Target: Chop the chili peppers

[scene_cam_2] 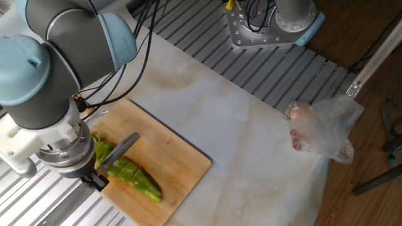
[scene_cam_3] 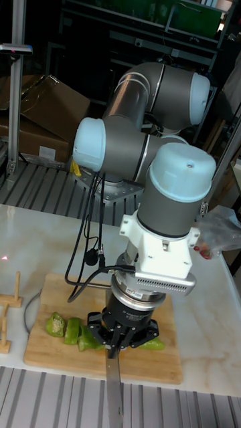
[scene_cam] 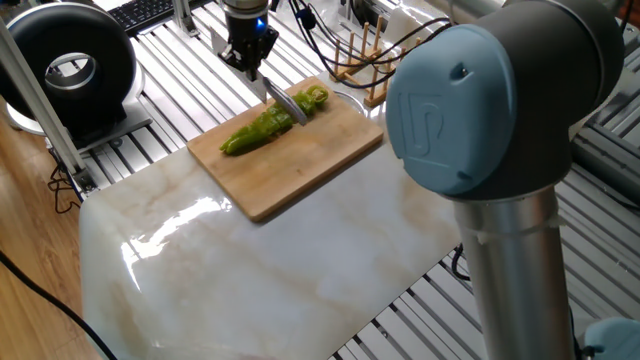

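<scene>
The claw [scene_cam: 249,62] is closed on a knife [scene_cam: 283,104], whose blade crosses the chili pepper [scene_cam: 258,130]. The pepper lies on the cutting board [scene_cam: 300,165], with cut pieces [scene_cam_3: 65,328] near the board's end beside a wooden rack [scene_cam: 362,60].

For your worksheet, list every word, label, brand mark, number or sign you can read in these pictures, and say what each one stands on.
No readable words or numbers in any view.
An embossed logo mark on the arm's blue joint cap, a shape rather than legible letters.
The keyboard keys are too small to read.
The gripper, knife, chili pepper and cutting board carry no visible text.
</scene>
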